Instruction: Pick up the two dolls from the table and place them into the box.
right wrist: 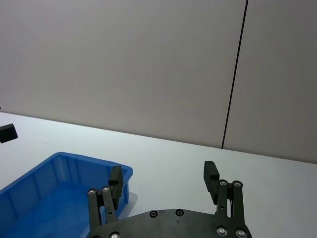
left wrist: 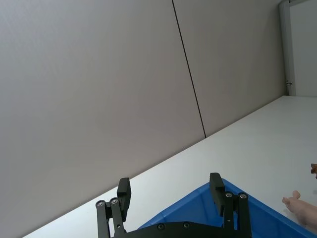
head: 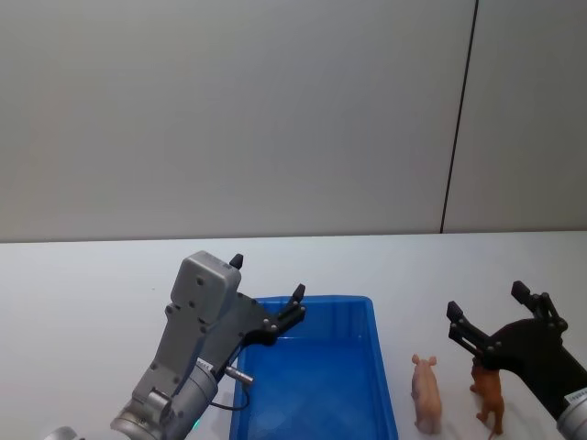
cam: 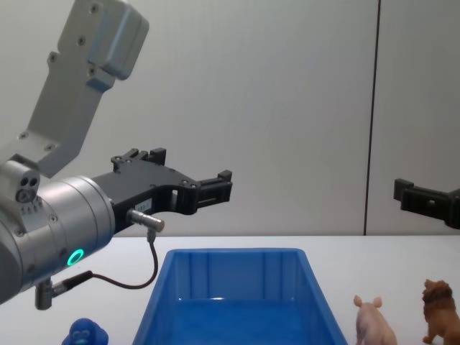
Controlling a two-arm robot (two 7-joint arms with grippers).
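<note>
Head view: pig [head: 426, 392] and lion [head: 489, 396] stand on the table [head: 83, 293], right of the box [head: 316, 302]. The right gripper [head: 486, 300] hangs above the lion, fingers apart, empty. The left gripper [head: 267, 278] hangs over the box, fingers apart, empty. Chest view adds height: both sit high, and a blue toy [cam: 85, 334] lies left of the box.

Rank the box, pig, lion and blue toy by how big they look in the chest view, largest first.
1. box: by far the largest.
2-3. pig and lion: they look about alike and the frame edges crop both, so unranked.
4. blue toy: smallest showing, though cut off below.
</note>
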